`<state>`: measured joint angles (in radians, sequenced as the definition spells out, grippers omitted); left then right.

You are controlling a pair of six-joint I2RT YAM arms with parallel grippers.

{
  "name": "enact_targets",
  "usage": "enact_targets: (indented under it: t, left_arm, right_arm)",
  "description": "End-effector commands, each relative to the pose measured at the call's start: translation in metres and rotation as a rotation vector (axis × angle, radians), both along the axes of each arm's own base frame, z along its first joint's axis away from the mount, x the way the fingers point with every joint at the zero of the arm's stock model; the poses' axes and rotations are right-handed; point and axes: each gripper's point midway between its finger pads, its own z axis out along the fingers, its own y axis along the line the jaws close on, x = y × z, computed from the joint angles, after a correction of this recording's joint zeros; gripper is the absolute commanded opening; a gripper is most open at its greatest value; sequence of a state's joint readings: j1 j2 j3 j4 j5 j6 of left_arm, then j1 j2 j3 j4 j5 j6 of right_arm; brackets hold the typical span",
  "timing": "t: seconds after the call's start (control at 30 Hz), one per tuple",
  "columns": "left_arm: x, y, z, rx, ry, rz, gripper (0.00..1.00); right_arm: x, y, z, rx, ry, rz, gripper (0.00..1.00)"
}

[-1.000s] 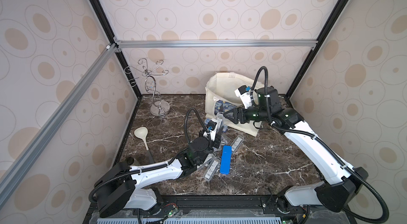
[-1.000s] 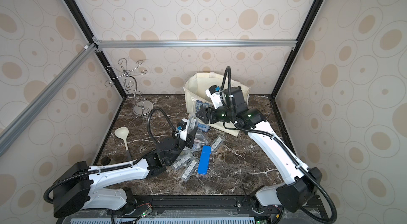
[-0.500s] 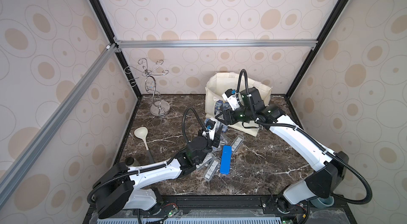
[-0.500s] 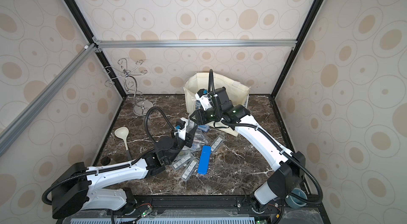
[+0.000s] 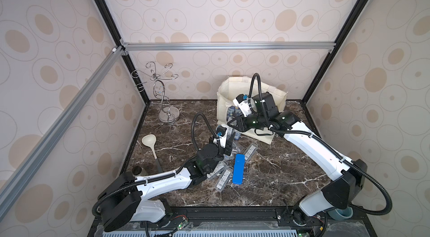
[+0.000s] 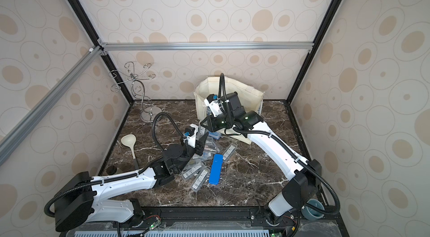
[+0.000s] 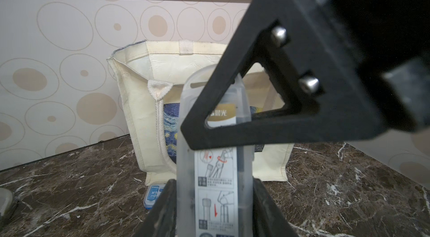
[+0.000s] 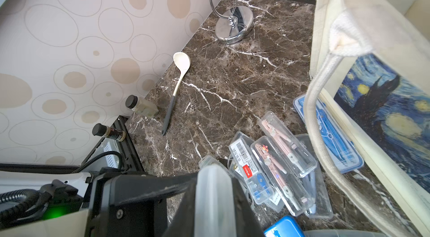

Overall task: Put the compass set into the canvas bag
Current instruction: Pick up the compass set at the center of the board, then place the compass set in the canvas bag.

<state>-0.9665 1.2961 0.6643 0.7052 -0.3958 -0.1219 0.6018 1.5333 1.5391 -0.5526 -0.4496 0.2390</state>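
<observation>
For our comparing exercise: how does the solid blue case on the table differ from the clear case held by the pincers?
The blue case is opaque; the clear case is see-through, with a printed label. The blue case lies flat on the table; the clear case is held up, clamped by both the left pincer and the right pincer. Both are slim, oblong cases.

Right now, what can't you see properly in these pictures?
Inside the canvas bag: right arm covers its opening in both top views.
Held compass case: right gripper crosses its label in the left wrist view.
Blue case: the bottom edge of the picture cuts it off, right wrist view.
</observation>
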Motion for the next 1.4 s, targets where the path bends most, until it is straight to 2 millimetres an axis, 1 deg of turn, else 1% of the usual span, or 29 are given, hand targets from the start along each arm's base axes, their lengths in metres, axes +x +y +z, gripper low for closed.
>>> enact_targets:
  t: [0.0,0.07,0.1,0.13,0.17,0.2,0.23,0.3,0.4,0.5,0.6,0.73,0.8,0.87,0.93,1.0,1.07,1.13,1.17,1.23,1.37]
  left_arm:
    - [0.001,0.003,0.019,-0.067,-0.036,0.009,0.47]
    - [0.001,0.002,0.019,-0.066,-0.035,0.007,0.51]
    - [0.001,0.002,0.018,-0.065,-0.033,0.006,0.56]
    - [0.001,0.002,0.018,-0.065,-0.032,0.004,0.65]
    - [0.001,0.001,0.017,-0.062,-0.032,0.0,0.77]
    - [0.0,0.0,0.017,-0.058,-0.032,-0.008,0.98]
    - [-0.001,0.0,0.016,-0.051,-0.033,-0.015,1.0]
    - [-0.004,-0.002,0.012,-0.042,-0.03,-0.037,1.0]
    - [-0.013,-0.005,0.006,-0.018,-0.03,-0.095,1.0]
    - [-0.024,-0.004,-0.001,-0.006,-0.022,-0.144,1.0]
    - [-0.029,0.009,-0.008,-0.02,-0.01,-0.123,1.0]
    - [-0.023,0.032,-0.02,-0.013,0.032,-0.017,1.0]
    - [-0.018,0.04,-0.028,0.011,0.064,0.037,1.0]
    - [-0.013,0.043,-0.036,0.034,0.096,0.068,1.0]
    - [-0.01,0.042,-0.042,0.048,0.119,0.075,1.0]
    - [-0.007,0.041,-0.047,0.053,0.136,0.083,1.0]
    - [-0.005,0.039,-0.048,0.051,0.145,0.084,1.0]
    - [-0.003,0.037,-0.051,0.056,0.155,0.088,1.0]
    - [-0.002,0.036,-0.052,0.058,0.157,0.087,1.0]
    - [0.0,0.035,-0.055,0.063,0.167,0.086,1.0]
    - [0.003,0.033,-0.059,0.068,0.18,0.088,1.0]
  right_arm:
    - [0.002,0.002,0.002,0.008,-0.003,-0.009,0.19]
    - [0.003,0.002,0.002,0.005,-0.008,-0.014,0.18]
    - [0.004,0.001,0.003,0.006,-0.013,-0.017,0.18]
    - [0.004,0.0,0.003,0.003,-0.015,-0.019,0.17]
    - [0.005,0.0,0.004,0.001,-0.021,-0.024,0.17]
    - [0.007,-0.001,0.004,-0.003,-0.028,-0.032,0.17]
    - [0.009,-0.002,0.005,-0.01,-0.037,-0.043,0.17]
    - [0.014,-0.006,0.009,-0.028,-0.059,-0.071,0.17]
    - [0.024,-0.014,0.017,-0.059,-0.103,-0.116,0.16]
    - [0.037,-0.021,0.031,-0.078,-0.15,-0.151,0.15]
    - [0.051,-0.028,0.051,-0.073,-0.195,-0.186,0.15]
    - [0.075,-0.042,0.078,-0.081,-0.258,-0.243,0.15]
    - [0.088,-0.052,0.091,-0.093,-0.287,-0.287,0.15]
    - [0.102,-0.065,0.103,-0.1,-0.311,-0.336,0.14]
    - [0.118,-0.083,0.114,-0.104,-0.334,-0.401,0.15]
    - [0.133,-0.102,0.117,-0.13,-0.349,-0.471,0.15]
    - [0.149,-0.123,0.113,-0.186,-0.361,-0.551,0.15]
    - [0.164,-0.145,0.1,-0.277,-0.366,-0.627,0.15]
    - [0.169,-0.153,0.093,-0.319,-0.365,-0.65,0.15]
    - [0.179,-0.168,0.068,-0.415,-0.334,-0.68,0.15]
    - [0.191,-0.186,0.018,-0.523,-0.23,-0.689,0.14]
